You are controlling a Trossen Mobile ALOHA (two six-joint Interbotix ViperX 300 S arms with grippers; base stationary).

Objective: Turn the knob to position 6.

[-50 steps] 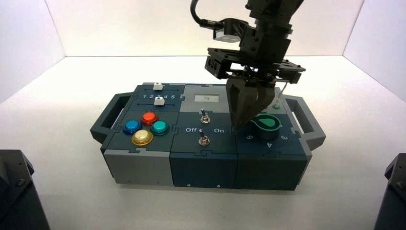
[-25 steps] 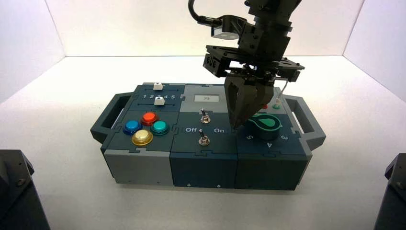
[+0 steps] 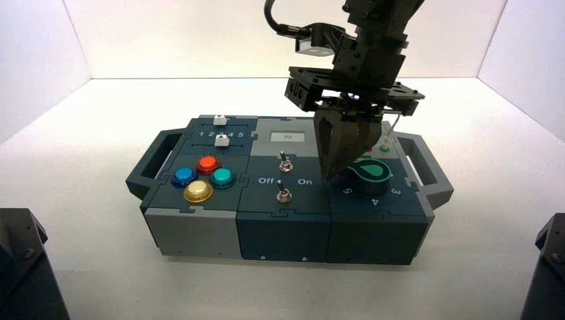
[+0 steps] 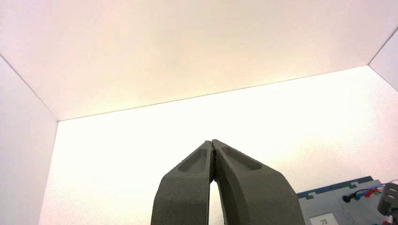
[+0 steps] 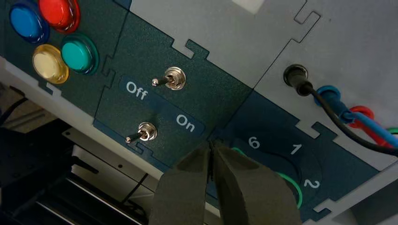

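The knob (image 3: 372, 172), a dark teal teardrop with a green top, sits on the box's right section, its pointed tip toward the left rear. My right gripper (image 3: 328, 175) hangs shut, fingertips just left of that tip, close above the panel. In the right wrist view the right gripper (image 5: 211, 144) hides most of the knob (image 5: 292, 186). Only the knob's green edge shows, part of it beside the white numeral 6 (image 5: 254, 142). My left gripper (image 4: 212, 142) is shut on nothing, parked away from the box.
Two silver toggle switches (image 3: 284, 161) (image 3: 284, 194) with Off and On lettering stand just left of the right gripper. Coloured push buttons (image 3: 207, 164) and two white sliders (image 3: 222, 139) fill the box's left part. Wires (image 5: 345, 117) plug in behind the knob.
My right gripper has kept its height and stays shut beside the knob's tip. The knob has not visibly turned.
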